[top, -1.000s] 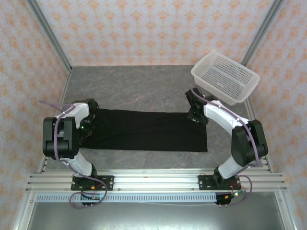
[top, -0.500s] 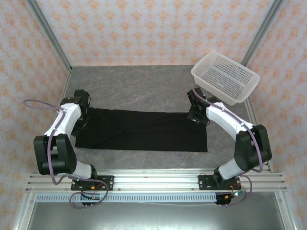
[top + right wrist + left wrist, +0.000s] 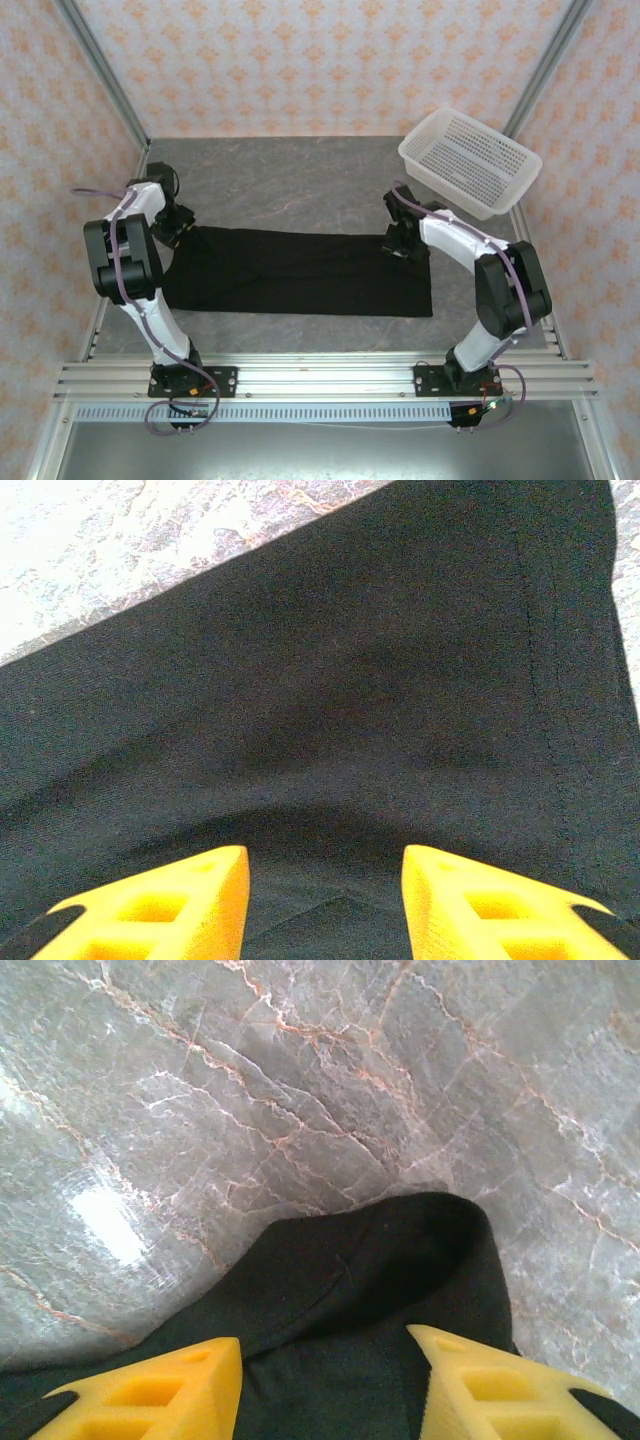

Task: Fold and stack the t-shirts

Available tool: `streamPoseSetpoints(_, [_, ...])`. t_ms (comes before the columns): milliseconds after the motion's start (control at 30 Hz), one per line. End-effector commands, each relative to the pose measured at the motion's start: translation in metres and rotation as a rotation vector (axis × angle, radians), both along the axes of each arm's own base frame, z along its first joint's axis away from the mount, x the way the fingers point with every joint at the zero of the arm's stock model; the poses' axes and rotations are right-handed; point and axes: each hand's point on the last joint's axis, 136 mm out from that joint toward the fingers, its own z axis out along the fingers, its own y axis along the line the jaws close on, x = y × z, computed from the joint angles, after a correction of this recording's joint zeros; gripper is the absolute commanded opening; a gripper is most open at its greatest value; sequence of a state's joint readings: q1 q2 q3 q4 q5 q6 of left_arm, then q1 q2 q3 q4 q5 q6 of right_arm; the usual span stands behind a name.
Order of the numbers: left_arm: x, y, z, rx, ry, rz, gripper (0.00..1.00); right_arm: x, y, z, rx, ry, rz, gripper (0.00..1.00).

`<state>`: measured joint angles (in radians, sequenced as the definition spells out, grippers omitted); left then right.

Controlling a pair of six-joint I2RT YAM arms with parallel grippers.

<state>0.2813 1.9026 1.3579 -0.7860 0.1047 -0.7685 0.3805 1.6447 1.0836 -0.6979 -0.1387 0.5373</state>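
Pale walls [image 3: 300,60] with an orange motif close in a grey, marble-veined table [image 3: 300,180]. A white perforated basket [image 3: 440,185] sits in the far right corner, well apart from the cloth's middle but near its right end.

One black t-shirt [image 3: 300,272] lies flat in the middle of the table, folded into a long band. Its long axis runs left to right, roughly in line with the table's near edge, and the side facing up is plain black. The right end is cut square; the left end narrows toward its far corner.

The left gripper [image 3: 172,222] is down at that far left corner. From its wrist, the left gripper [image 3: 322,1335] has its yellow fingers [image 3: 170,1390] partly apart, and a rounded lobe of the shirt [image 3: 370,1260] pokes out between them onto bare marble. The fingers straddle the fabric with a clear gap between them; I see no pinch.

The right gripper [image 3: 400,240] sits at the far right corner of the band. Up close, the right gripper [image 3: 322,850] is likewise partly spread, its fingers [image 3: 160,905] straddling black cloth [image 3: 330,680] that humps up slightly between them. A stitched hem runs down the right side of that view. The jaws do not look clamped here either.
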Motion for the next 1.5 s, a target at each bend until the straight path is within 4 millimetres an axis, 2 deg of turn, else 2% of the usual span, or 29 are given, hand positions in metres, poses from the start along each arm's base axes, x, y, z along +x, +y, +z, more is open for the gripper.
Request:
streamPoseSetpoints(0, [-0.025, 0.003, 0.023, 0.068, 0.058, 0.027, 0.40, 0.012, -0.004, 0.004, -0.019, -0.014, -0.012, 0.44])
streamPoseSetpoints(67, [-0.044, -0.003, 0.046, 0.117, 0.057, 0.051, 0.36, 0.015, -0.008, 0.002, -0.027, -0.010, -0.016, 0.44])
streamPoseSetpoints(167, [-0.072, -0.037, 0.058, 0.080, 0.064, 0.061, 0.32, 0.017, -0.013, -0.004, -0.044, 0.017, -0.019, 0.42])
streamPoseSetpoints(267, [-0.101, -0.081, 0.054, 0.036, 0.102, 0.037, 0.30, 0.021, -0.015, -0.007, -0.066, 0.034, -0.003, 0.40])
streamPoseSetpoints(333, [-0.122, -0.110, 0.041, -0.026, 0.132, 0.041, 0.29, 0.025, -0.018, -0.011, -0.094, 0.047, 0.013, 0.39])
streamPoseSetpoints(400, [-0.140, -0.125, 0.028, -0.078, 0.155, 0.071, 0.29, 0.028, -0.021, -0.016, -0.121, 0.072, 0.024, 0.38])
streamPoseSetpoints(467, [-0.151, -0.129, 0.017, -0.095, 0.153, 0.100, 0.28, 0.029, -0.027, -0.022, -0.155, 0.101, 0.031, 0.37])
streamPoseSetpoints(533, [-0.154, -0.124, 0.012, -0.070, 0.162, 0.108, 0.27, 0.031, -0.032, -0.027, -0.190, 0.124, 0.038, 0.37])
streamPoseSetpoints(733, [-0.142, -0.101, -0.014, -0.009, 0.226, 0.135, 0.26, 0.020, -0.050, -0.045, -0.275, 0.247, 0.008, 0.37])
streamPoseSetpoints(867, [-0.121, -0.079, -0.028, 0.035, 0.256, 0.142, 0.25, 0.003, -0.056, -0.046, -0.281, 0.284, -0.032, 0.38])
streamPoseSetpoints(967, [-0.093, -0.077, -0.039, 0.006, 0.267, 0.102, 0.24, -0.016, -0.059, -0.044, -0.271, 0.308, -0.080, 0.39])
streamPoseSetpoints(1067, [-0.057, -0.082, -0.049, -0.021, 0.275, 0.053, 0.23, -0.038, -0.058, -0.045, -0.230, 0.331, -0.137, 0.39])
streamPoseSetpoints(1167, [-0.011, -0.090, -0.049, -0.018, 0.238, 0.006, 0.23, -0.061, -0.059, -0.045, -0.206, 0.343, -0.197, 0.39])
streamPoseSetpoints(1267, [0.044, -0.107, -0.049, -0.017, 0.175, -0.059, 0.23, -0.083, -0.059, -0.045, -0.192, 0.354, -0.244, 0.39])
streamPoseSetpoints(1400, [0.117, -0.155, -0.054, -0.055, 0.053, -0.163, 0.24, -0.112, -0.045, -0.048, -0.151, 0.377, -0.261, 0.40])
streamPoseSetpoints(1467, [0.152, -0.185, -0.055, -0.081, -0.020, -0.206, 0.24, -0.124, -0.034, -0.050, -0.124, 0.384, -0.265, 0.40])
